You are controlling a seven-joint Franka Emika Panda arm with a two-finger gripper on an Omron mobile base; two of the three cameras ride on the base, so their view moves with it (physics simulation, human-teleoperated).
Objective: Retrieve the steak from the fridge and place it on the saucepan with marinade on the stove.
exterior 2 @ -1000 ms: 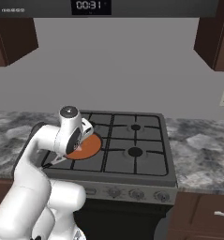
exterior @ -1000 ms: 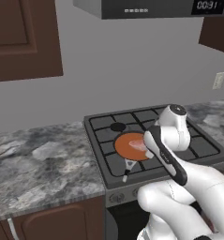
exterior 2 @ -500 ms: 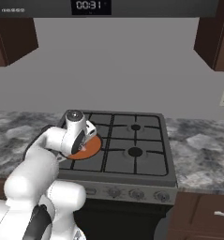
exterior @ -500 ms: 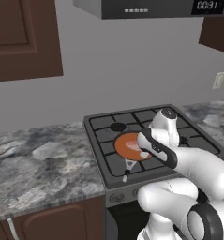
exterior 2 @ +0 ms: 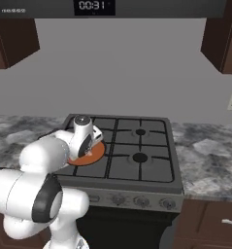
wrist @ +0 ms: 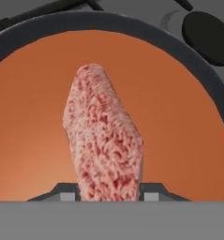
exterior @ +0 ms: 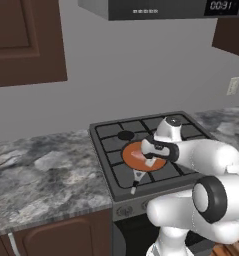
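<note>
My gripper [wrist: 108, 196] is shut on the steak [wrist: 106, 145], a pinkish-red marbled slab that is held roughly flat at the orange-brown inside of the saucepan with marinade [wrist: 179, 122]. From the left base view, the gripper [exterior: 150, 160] is low over the saucepan [exterior: 133, 162], which sits on the front left burner of the dark stove [exterior: 108, 134]; a pink bit of steak [exterior: 135, 154] shows beside the hand. The right base view has the hand and gripper [exterior 2: 88, 148] covering most of the saucepan [exterior 2: 92, 158]. The fridge is out of view.
Grey marble counter [exterior: 46, 172] runs left of the stove and on its right [exterior 2: 209, 155]. A range hood with a clock [exterior 2: 93, 7] hangs overhead. Dark cabinets [exterior: 26, 40] flank it. The pan's handle [exterior: 136, 181] points to the stove front.
The hand has swung left and down over the saucepan with the steak held in it, and the arm's elbow has dropped lower in front. The pan has not moved.
</note>
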